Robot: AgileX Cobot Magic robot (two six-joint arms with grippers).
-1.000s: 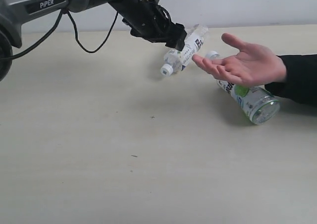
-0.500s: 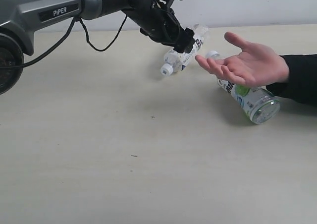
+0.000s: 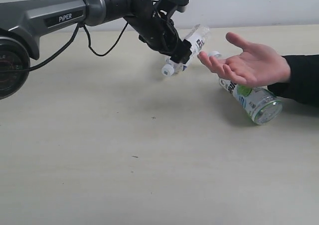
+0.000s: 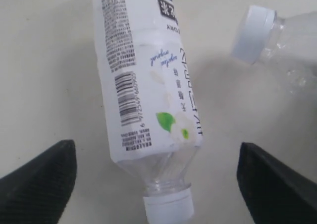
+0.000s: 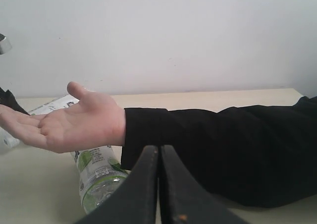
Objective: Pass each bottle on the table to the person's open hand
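Note:
A clear bottle with a floral white label [image 3: 197,37] [image 4: 143,85] lies on the table [image 3: 149,160], its white cap pointing toward the near side. My left gripper [image 3: 178,52] [image 4: 154,147] hovers over its neck end, open wide, with a finger on each side and neither touching it. The person's open hand [image 3: 249,63] [image 5: 69,122] is held palm up just right of that bottle. A second bottle with a green fruit label [image 3: 254,103] [image 5: 96,177] lies under the hand. My right gripper [image 5: 159,184] is shut and empty, facing the person's sleeve.
The person's black sleeve [image 3: 301,78] [image 5: 223,144] lies along the table's right side. A black cable [image 3: 99,48] hangs from the left arm. A white wall stands behind the table.
The left arm has swung further out over the table, and its gripper has shifted along the floral bottle toward the neck. Bottles and hand have hardly moved.

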